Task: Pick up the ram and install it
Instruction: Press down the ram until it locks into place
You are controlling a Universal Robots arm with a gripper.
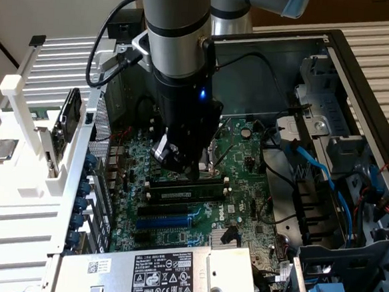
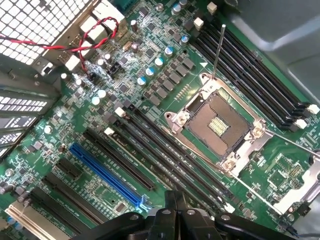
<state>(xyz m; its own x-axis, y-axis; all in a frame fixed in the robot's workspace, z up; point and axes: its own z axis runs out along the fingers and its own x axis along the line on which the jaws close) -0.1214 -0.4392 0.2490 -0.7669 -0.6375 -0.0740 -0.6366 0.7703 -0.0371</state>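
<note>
In the exterior view the ram (image 1: 181, 194), a long thin stick with a white label strip, lies along the memory slots on the green motherboard (image 1: 245, 189), between white end clips. My gripper (image 1: 191, 171) hangs straight down just above and behind it, close to the board. From the wrist view the gripper (image 2: 176, 201) is shut, its two dark fingertips (image 2: 170, 202) pressed together with nothing visible between them. Below them run long black memory slots (image 2: 165, 155) beside the open CPU socket (image 2: 217, 125). I cannot tell whether the fingertips touch the ram.
The board sits deep in an open computer case with metal walls (image 1: 334, 62). A power supply (image 1: 159, 274) is at the front, and drive bays with blue cables (image 1: 338, 189) are at the exterior view's right. A white rack (image 1: 28, 141) holding a square chip (image 1: 0, 149) stands at the left.
</note>
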